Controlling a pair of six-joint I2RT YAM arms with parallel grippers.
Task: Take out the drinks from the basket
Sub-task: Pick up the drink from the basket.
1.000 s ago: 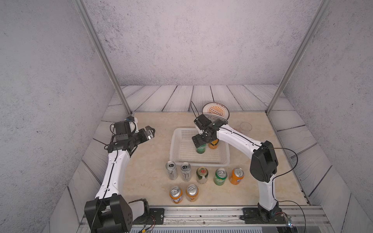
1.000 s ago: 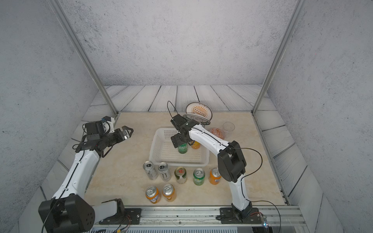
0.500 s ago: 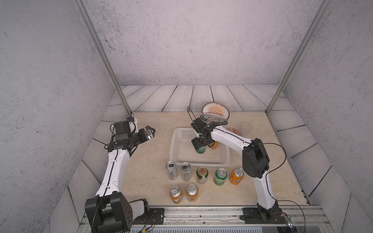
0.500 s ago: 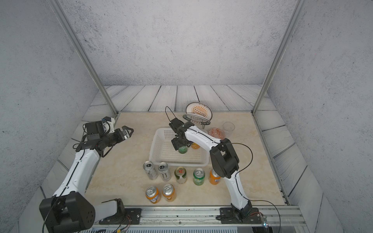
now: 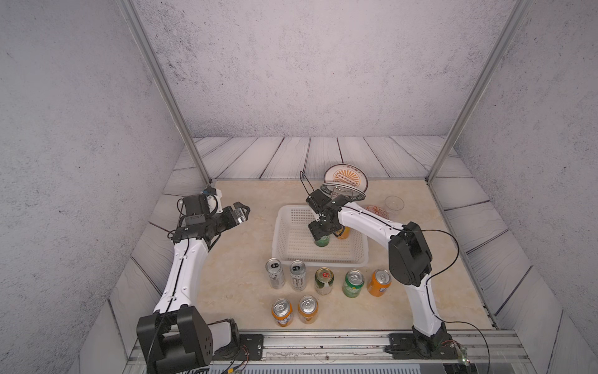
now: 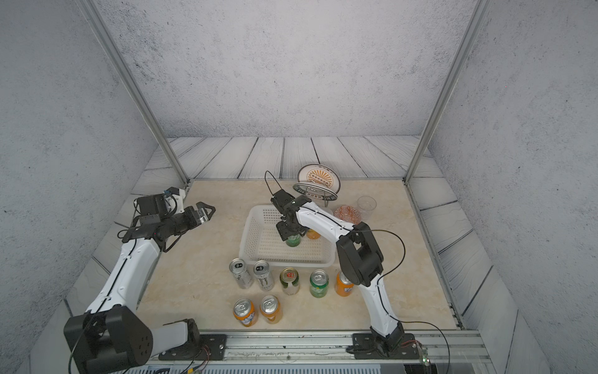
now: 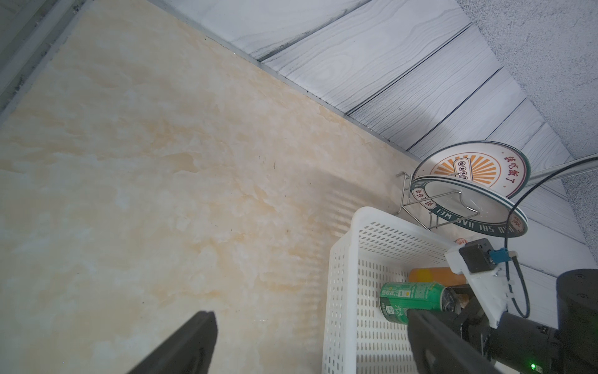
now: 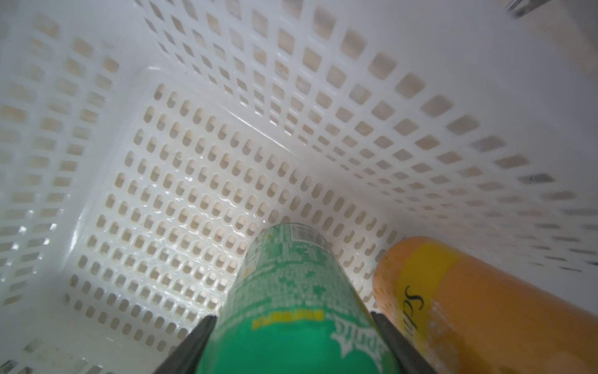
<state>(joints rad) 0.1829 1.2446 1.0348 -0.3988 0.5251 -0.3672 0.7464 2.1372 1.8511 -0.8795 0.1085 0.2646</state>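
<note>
green can (image 8: 284, 275) stands upright on the floor of the white basket (image 5: 323, 260), clamped between the fingers of the right pincer (image 8: 293, 319), an orange can (image 8: 469, 307) just beside one finger; the grasp seems made, so next it needs a straight lift clear of the walls.

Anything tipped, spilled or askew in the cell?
No spills; the seven cans out and two in the basket stand upright. Only oddity: the front plate leans nearly flat, unlike the upright plate behind it.
</note>
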